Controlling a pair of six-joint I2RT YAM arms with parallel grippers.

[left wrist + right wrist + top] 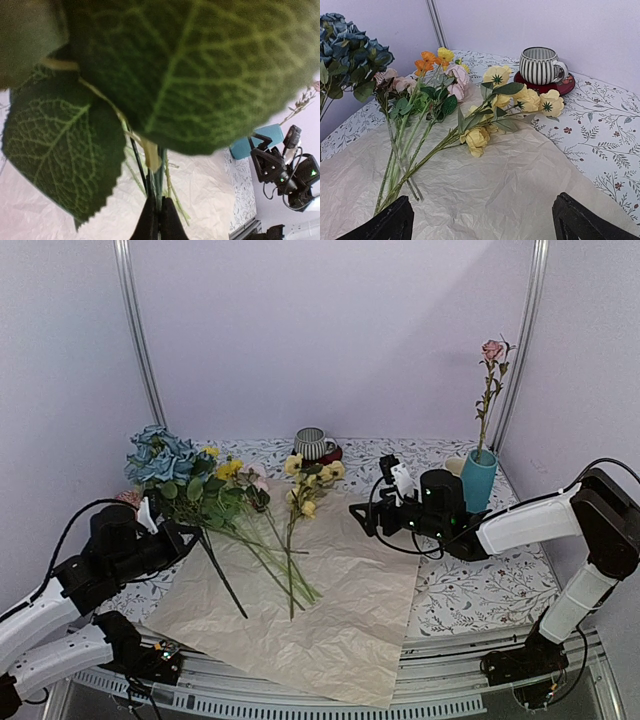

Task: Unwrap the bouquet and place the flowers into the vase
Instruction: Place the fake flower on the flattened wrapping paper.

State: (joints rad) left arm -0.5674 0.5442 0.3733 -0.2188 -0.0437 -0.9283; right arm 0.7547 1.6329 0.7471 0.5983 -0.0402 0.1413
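Flower stems (156, 181) in clamped left gripper (159, 202), wrist and top views

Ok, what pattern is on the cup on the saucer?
Vertical grey and cream stripes on the cup, clearest in the right wrist view.

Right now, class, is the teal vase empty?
No: a single pink flower on a long stem stands upright in the teal vase.
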